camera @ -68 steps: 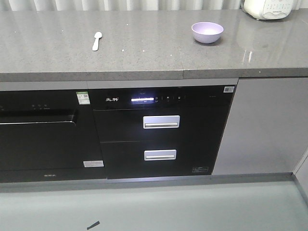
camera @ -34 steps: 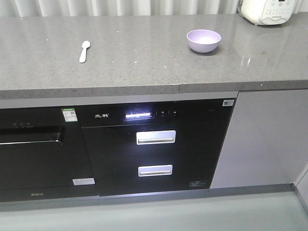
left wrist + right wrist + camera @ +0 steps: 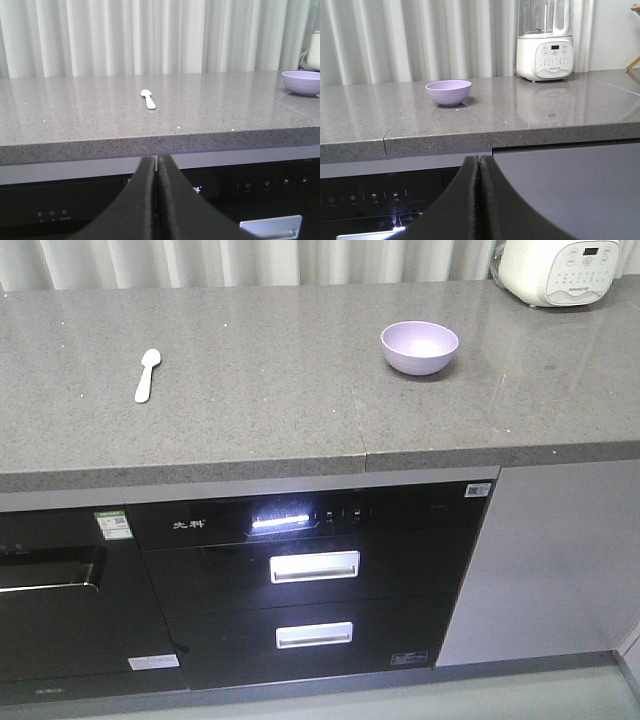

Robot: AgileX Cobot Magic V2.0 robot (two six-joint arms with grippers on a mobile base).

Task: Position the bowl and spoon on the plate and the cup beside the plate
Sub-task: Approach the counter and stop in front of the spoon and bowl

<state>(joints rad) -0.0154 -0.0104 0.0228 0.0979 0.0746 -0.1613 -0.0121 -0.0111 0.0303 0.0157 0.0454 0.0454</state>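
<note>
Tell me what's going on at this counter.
Nothing is being handled yet. The left gripper and right gripper are both shut and empty, held in front of the counter, above the level of its top. The spoon lies on the left part of the counter. The bowl sits upright well to its right, near a white appliance. No plate or cup shows in any view.
</note>
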